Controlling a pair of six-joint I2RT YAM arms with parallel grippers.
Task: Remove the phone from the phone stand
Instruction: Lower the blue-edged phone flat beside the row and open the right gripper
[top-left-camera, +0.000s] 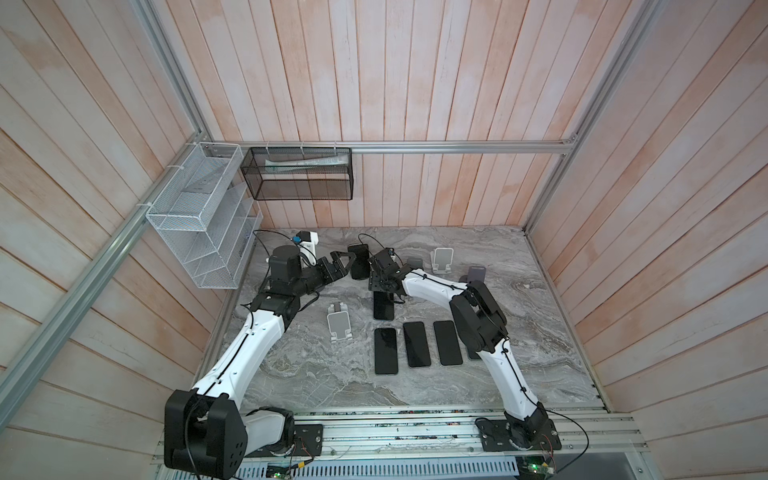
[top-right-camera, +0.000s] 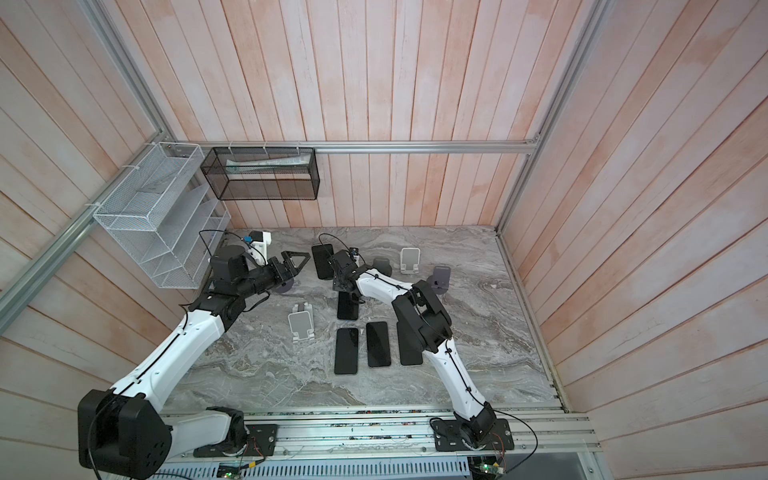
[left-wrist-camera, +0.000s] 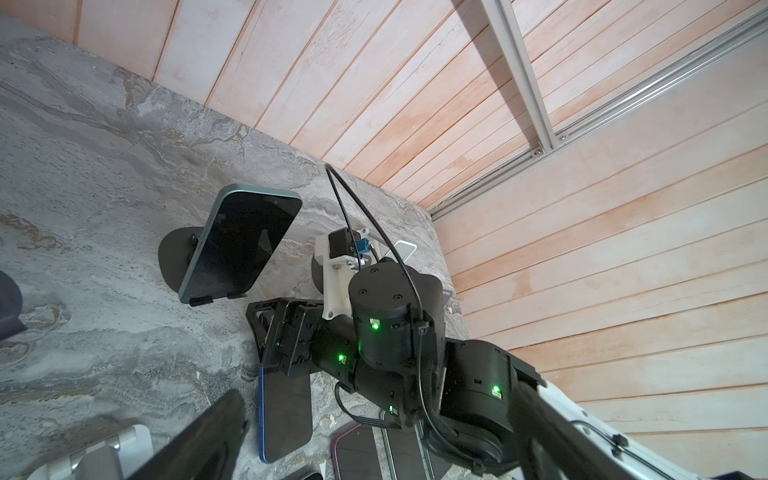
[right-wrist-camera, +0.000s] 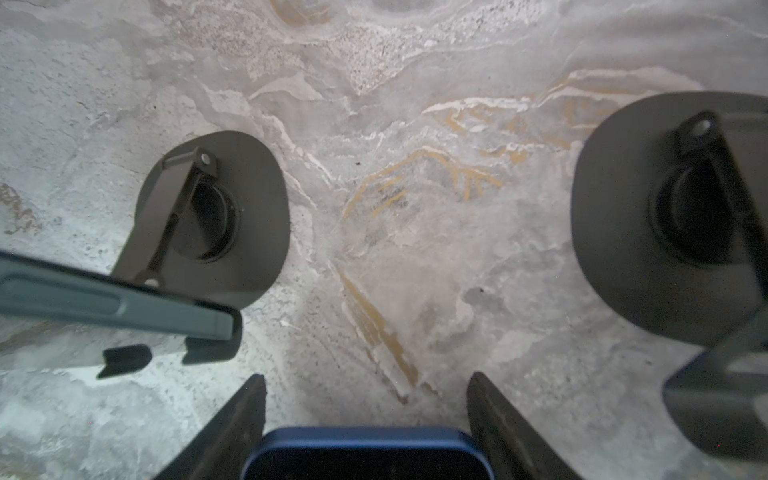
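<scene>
A teal-edged phone leans on a black round phone stand at the back of the table. My left gripper hovers just left of it, open and empty. My right gripper is shut on the far end of a blue phone. That phone lies low along the table, off any stand. A second black round stand stands empty beside the right gripper.
Four dark phones lie flat in a row near the front. White stands and a purple stand are empty. A white wire basket and a black one hang on the walls.
</scene>
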